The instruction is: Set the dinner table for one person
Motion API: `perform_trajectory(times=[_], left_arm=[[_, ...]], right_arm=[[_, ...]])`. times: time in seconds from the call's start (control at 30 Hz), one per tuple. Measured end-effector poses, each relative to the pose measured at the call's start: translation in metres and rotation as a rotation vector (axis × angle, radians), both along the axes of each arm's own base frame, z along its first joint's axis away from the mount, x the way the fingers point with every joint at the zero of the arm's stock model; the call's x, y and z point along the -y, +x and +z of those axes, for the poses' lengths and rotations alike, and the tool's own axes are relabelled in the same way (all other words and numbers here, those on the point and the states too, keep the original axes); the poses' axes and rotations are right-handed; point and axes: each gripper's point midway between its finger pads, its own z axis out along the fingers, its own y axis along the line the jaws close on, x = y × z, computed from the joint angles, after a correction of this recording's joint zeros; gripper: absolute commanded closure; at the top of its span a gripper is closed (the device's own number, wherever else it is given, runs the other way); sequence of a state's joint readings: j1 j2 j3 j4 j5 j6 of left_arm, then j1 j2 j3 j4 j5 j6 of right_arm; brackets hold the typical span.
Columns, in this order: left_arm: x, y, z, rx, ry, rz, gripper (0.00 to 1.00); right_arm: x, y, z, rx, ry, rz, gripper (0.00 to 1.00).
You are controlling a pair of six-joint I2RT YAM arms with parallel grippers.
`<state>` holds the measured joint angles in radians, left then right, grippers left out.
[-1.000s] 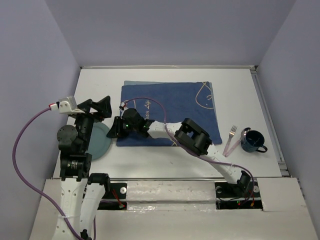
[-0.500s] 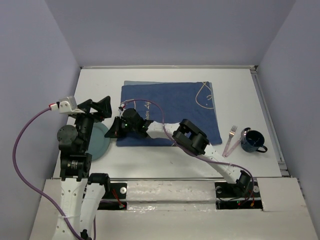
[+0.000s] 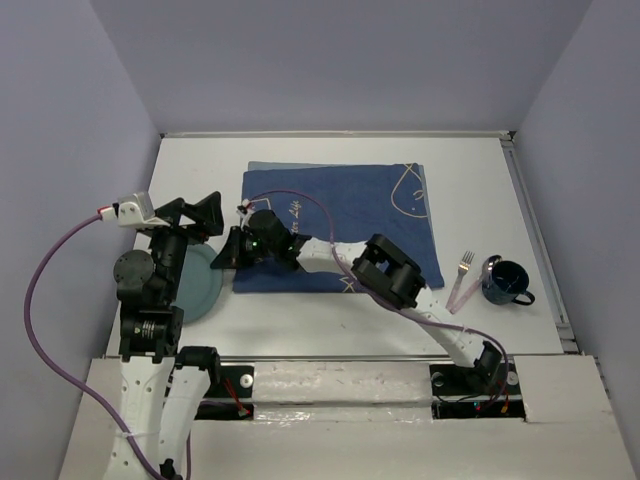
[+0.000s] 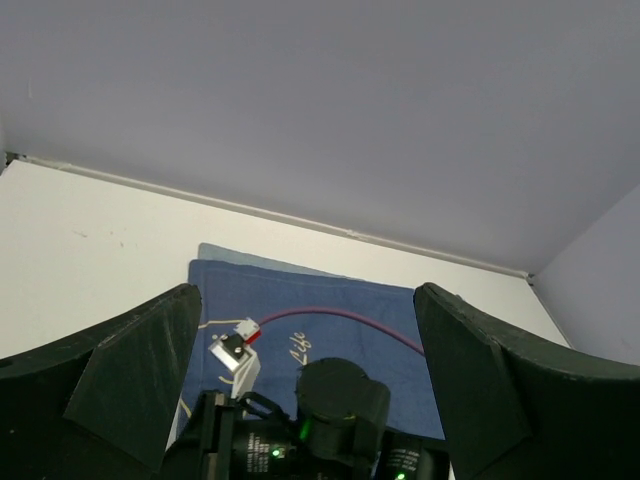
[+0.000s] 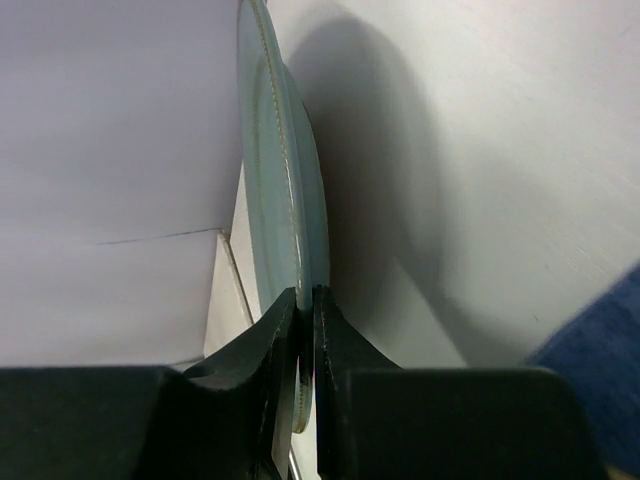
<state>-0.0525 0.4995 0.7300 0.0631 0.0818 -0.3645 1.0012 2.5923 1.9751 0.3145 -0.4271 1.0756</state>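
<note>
Reaching across from the right side, our right gripper (image 5: 305, 300) pinches the rim of the pale blue-green plate (image 3: 203, 287), one finger on each face of the edge. In the right wrist view the two dark fingers (image 5: 268, 340) press close together with only the thin rim between them, and the plate runs away from them edge-on, throwing a soft shadow on the white surface beside it. We cannot tell from these views whether the plate lies flat or is tipped up.

The plate sits at the near left of the table (image 3: 200, 170), just beside the near left corner of the dark blue cloth (image 3: 350, 205), and part of it is hidden under our left arm. Our left gripper (image 3: 197, 213) hangs above the far edge of the plate with its fingers spread wide and nothing between them; its own camera looks out over the cloth and the back of the right arm's wrist, where a purple cable (image 4: 340, 318) loops across.

The cloth lies in the middle of the table, towards the far side. Well apart on the right, a fork (image 3: 461, 272) with a pink handle lies on the bare table, and a dark blue mug (image 3: 505, 283) stands just to its right, handle pointing right.
</note>
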Motion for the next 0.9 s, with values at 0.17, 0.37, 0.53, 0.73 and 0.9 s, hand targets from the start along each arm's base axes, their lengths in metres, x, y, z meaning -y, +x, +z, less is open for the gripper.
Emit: perform_trajectory(times=[0.17, 0.37, 0.53, 0.73, 0.9], left_arm=[[0.002, -0.007, 0.023, 0.051, 0.018, -0.006, 0.01], [0.0, -0.014, 0.038, 0.101, 0.031, 0.005, 0.01], [0.004, -0.01, 0.023, 0.07, 0.034, -0.012, 0.01], [0.011, -0.008, 0.01, 0.036, 0.038, -0.044, 0.01], [0.015, -0.008, 0.008, 0.033, 0.041, -0.062, 0.01]], right_arm=[[0.031, 0.024, 0.026, 0.061, -0.011, -0.022, 1.0], [0.113, 0.082, 0.081, 0.087, 0.063, -0.151, 1.0], [0.214, 0.116, 0.111, 0.097, 0.132, -0.307, 1.0], [0.318, 0.126, 0.091, 0.069, 0.12, -0.484, 1.0], [0.367, 0.118, 0.05, -0.017, 0.061, -0.566, 1.0]])
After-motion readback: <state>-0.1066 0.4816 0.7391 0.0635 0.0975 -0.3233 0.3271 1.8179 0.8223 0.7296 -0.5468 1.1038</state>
